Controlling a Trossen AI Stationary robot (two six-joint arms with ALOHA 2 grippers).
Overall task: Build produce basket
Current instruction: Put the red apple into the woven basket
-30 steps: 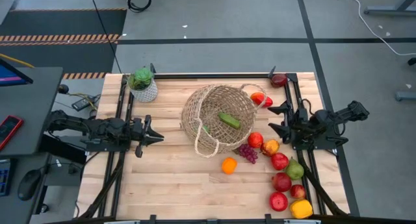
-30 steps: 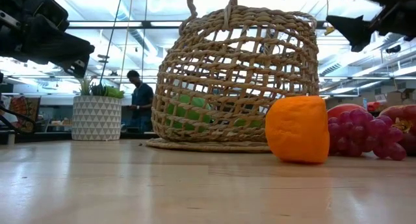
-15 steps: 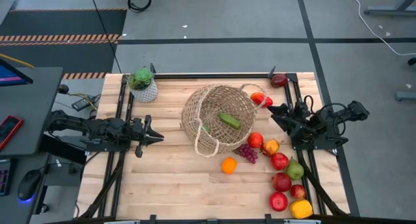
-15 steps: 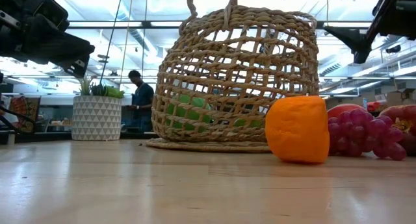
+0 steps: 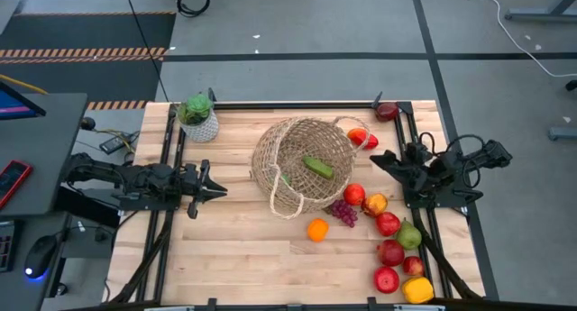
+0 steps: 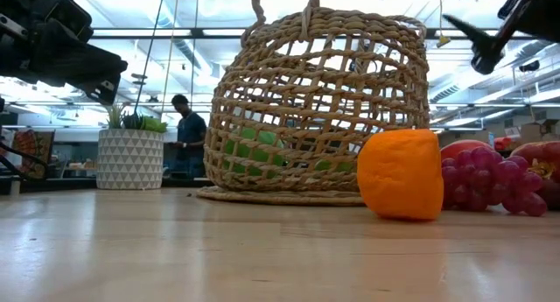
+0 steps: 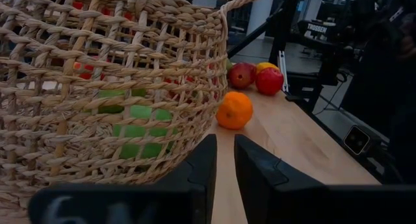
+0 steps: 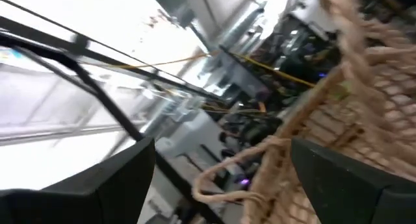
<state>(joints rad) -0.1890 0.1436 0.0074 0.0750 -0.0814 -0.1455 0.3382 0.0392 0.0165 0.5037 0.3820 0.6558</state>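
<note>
The woven wicker basket stands on its base mid-table, with a cucumber and something green inside. Loose produce lies on the table to its right and near-right: an orange, purple grapes, several red apples, a pear, a yellow pepper and a red pepper. My left gripper is slightly open and empty, left of the basket, pointing at it. My right gripper is open and empty, above the table right of the basket.
A small white pot with a green plant stands at the far left. One red apple sits on the frame at the far right corner. Bare wood lies left of and in front of the basket. A person stands in the room beyond.
My right gripper has rolled about its wrist, so its open fingers no longer spread level over the table, and it has risen a little beside the basket. It stays open. The produce, the basket and my left arm have kept still.
</note>
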